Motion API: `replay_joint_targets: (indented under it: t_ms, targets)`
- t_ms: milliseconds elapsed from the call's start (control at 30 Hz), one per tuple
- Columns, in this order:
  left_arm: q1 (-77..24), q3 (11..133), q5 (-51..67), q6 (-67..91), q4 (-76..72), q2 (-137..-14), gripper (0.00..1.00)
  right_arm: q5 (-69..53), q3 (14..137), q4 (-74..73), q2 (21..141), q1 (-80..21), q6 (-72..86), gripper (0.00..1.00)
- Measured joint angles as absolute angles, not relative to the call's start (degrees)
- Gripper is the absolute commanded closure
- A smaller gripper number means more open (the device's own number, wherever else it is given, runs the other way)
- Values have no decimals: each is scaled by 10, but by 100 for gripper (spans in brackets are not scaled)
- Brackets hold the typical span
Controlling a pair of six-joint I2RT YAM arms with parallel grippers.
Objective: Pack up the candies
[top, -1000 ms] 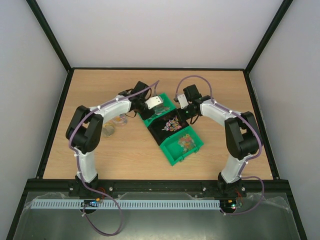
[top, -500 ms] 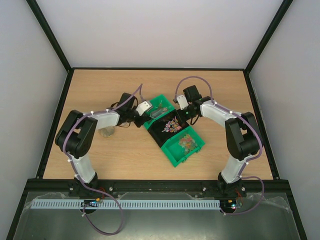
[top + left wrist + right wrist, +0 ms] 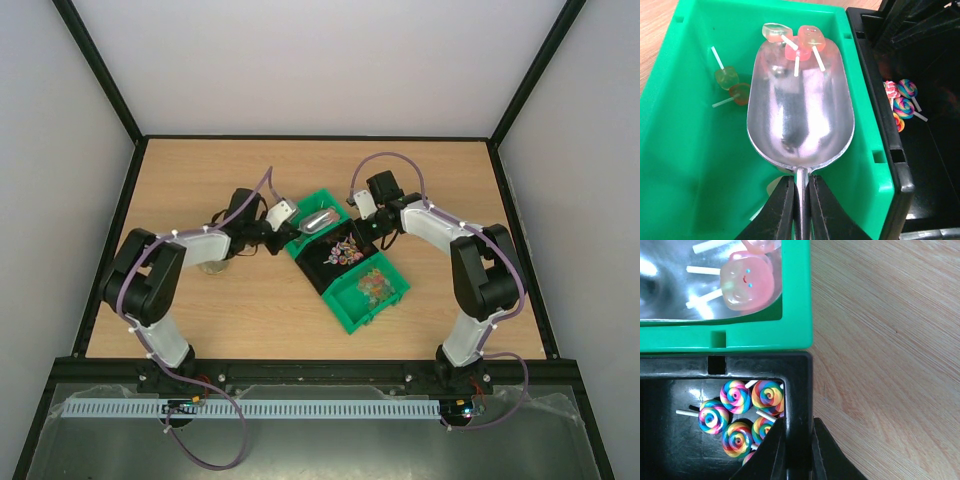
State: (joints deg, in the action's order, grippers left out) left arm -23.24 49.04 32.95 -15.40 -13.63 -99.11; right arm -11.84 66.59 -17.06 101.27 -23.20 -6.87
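Candies (image 3: 904, 106) part. hidden by bin (image 3: 874, 100) rim.

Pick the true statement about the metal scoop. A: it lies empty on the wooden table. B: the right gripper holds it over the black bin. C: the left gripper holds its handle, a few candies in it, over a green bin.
C: the left gripper is shut on the scoop handle, candies sit at its tip, inside the green bin; the right gripper clamps the black bin wall.
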Motion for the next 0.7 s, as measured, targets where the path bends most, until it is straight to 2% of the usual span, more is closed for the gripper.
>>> replay_joint_targets:
  t_ms: [700]
  targets:
    - [-218, 463, 338, -149, -163, -963, 98, -117, 666, -171, 1013, -229, -76, 99]
